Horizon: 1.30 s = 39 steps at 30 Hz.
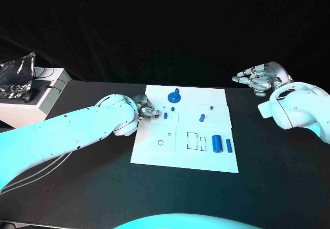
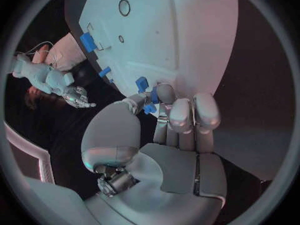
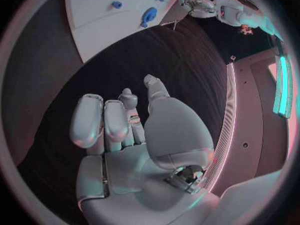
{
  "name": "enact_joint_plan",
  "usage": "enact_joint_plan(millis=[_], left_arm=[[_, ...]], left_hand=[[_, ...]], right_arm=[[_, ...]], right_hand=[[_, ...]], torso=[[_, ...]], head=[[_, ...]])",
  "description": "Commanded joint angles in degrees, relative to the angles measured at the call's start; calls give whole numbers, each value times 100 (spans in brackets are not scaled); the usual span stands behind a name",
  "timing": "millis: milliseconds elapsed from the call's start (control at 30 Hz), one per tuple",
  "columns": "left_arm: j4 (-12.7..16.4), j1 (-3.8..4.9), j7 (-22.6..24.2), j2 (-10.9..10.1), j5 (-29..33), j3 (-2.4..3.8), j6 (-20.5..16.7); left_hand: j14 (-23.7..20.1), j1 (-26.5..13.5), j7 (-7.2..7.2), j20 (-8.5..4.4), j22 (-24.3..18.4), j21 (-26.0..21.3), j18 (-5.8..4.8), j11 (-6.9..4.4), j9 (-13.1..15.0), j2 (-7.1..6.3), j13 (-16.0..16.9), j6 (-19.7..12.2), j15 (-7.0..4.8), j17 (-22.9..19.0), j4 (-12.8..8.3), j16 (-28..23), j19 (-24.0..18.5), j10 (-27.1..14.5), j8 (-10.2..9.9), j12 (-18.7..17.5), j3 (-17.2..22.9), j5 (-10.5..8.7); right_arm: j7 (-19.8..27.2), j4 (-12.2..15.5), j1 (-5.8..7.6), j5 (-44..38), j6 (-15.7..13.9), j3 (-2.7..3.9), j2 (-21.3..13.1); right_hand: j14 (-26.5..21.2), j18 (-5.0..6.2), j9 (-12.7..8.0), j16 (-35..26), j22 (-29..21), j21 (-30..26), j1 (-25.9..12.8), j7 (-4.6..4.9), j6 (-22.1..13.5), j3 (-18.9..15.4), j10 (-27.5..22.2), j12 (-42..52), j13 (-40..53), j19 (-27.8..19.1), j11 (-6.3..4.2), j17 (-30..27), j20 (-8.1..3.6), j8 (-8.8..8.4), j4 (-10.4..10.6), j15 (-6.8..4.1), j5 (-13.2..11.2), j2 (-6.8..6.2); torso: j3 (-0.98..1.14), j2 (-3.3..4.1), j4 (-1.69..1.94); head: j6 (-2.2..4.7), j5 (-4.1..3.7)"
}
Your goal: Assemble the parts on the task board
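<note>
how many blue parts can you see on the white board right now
7: a round one at the far edge, one right of it, one mid-board, one by the left hand, one central, two near right. The hand may hide more.

Task board (image 1: 184,160) white, printed with thin dark outlines: rectangles, small circle. Parts all blue: round knobbed piece (image 1: 174,97) near far edge, cylinder (image 1: 216,143) and thin bar (image 1: 229,146) side by side, small pegs (image 1: 202,117) mid-board. Table (image 1: 89,191) black, backdrop black. Left hand (image 1: 146,110) silver, arm white. Right hand (image 1: 256,79) silver, arm white. Box (image 1: 38,98) off table's left: white, with crinkled silvery wrap (image 1: 16,74) on top.
</note>
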Motion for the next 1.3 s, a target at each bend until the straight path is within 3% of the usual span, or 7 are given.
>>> enact_joint_plan(millis=[33,600,1300], left_arm=[[-32,2,47,20,-83,3,34],[-208,3,-20,107,-23,0,414],[-228,4,-161,114,-124,-2,750]], left_hand=[[-10,43,-5,12,559,-4,-57,3,-7,74,-6,-40,16,-8,-874,-4,-9,-33,3,19,862,-39],[-7,157,-8,50,536,-41,-39,4,-24,-20,5,-44,19,-14,-830,-4,-33,-44,-14,25,732,-32],[-10,511,-1,56,547,-3,-41,12,-133,-175,19,-18,27,-20,-749,-13,-20,-35,-79,-16,496,-25]], right_arm=[[53,10,-2,-58,4,2,-4],[54,14,-2,-58,8,2,-7],[56,17,-2,-56,3,2,-14]], right_hand=[[4,28,-9,-29,857,-24,-3,39,19,-4,-27,-35,6,226,-25,-5,-44,-36,-11,-21,19,27],[4,28,-12,-42,855,-41,-6,38,24,-4,-14,-27,19,228,-27,-21,-48,-36,-6,-23,26,28],[4,28,-12,-42,855,-41,-6,38,24,-4,-14,-27,19,228,-27,-21,-48,-36,-6,-23,26,28]], torso=[[7,-1,1],[13,-6,-9],[3,-2,-3]], head=[[-8,4],[-14,4],[-21,-5]])
